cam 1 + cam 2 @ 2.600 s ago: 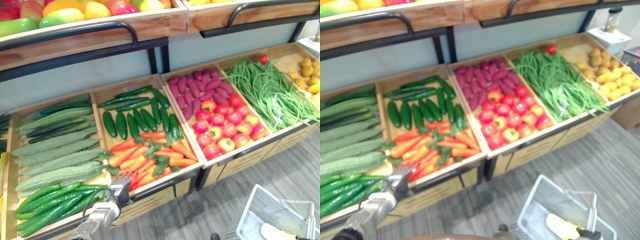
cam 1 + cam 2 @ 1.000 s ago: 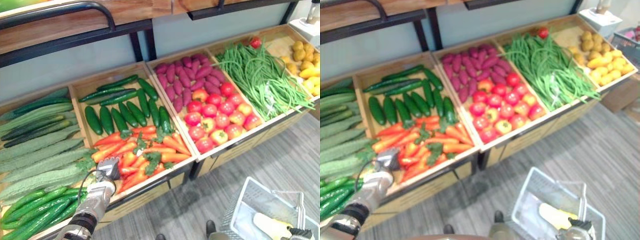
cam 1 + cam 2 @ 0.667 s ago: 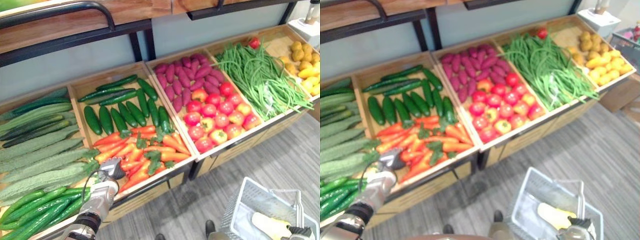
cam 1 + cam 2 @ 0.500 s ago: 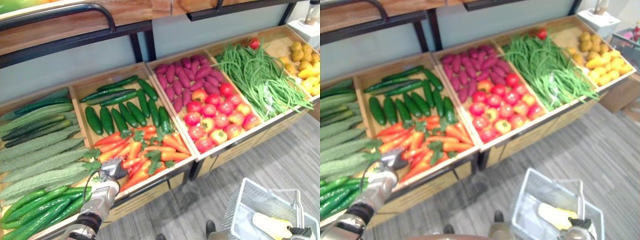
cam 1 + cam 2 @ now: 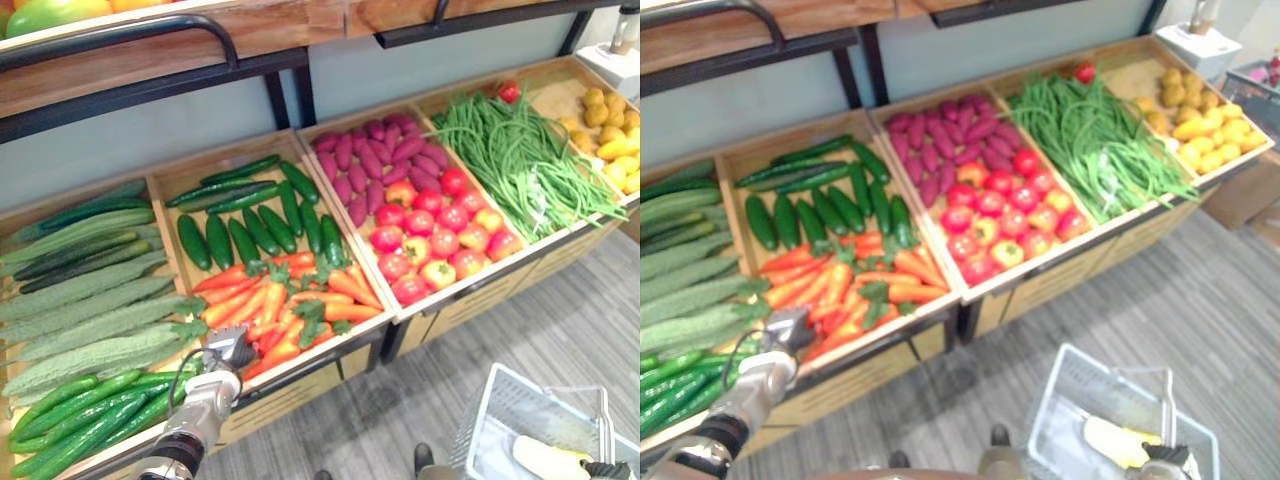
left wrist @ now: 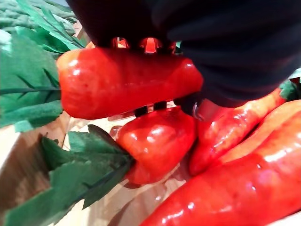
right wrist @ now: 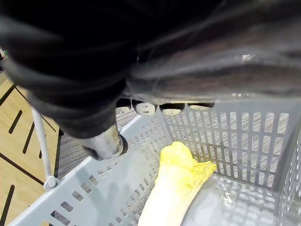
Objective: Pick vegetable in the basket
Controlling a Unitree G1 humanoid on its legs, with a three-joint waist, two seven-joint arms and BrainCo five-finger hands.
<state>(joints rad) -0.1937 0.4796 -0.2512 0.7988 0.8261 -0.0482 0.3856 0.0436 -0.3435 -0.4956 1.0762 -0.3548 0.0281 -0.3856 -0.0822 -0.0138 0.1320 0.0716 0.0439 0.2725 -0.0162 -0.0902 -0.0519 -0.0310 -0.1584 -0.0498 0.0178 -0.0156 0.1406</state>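
My left hand [image 5: 229, 349] reaches into the front left corner of the carrot bin [image 5: 282, 303]. In the left wrist view its fingers are curled round one orange-red carrot [image 6: 127, 82], with more carrots and green leaves underneath. My right hand [image 5: 1162, 463] is at the bottom right, shut on the handle of a grey plastic basket [image 5: 497, 412] that hangs above the floor. A pale yellow vegetable [image 7: 174, 184] lies in the basket [image 7: 94, 197].
The wooden bins hold bitter gourds [image 5: 95, 315], dark cucumbers [image 5: 245, 225], purple sweet potatoes [image 5: 370, 160], tomatoes [image 5: 435, 245], green beans [image 5: 520, 160] and yellow produce [image 5: 610, 135]. A fruit shelf with a black rail [image 5: 130, 35] overhangs the back. Grey floor [image 5: 560, 320] lies in front.
My left hand has closed on a carrot in the carrot bin. The view has shifted a little; the basket and right hand stay as they were.
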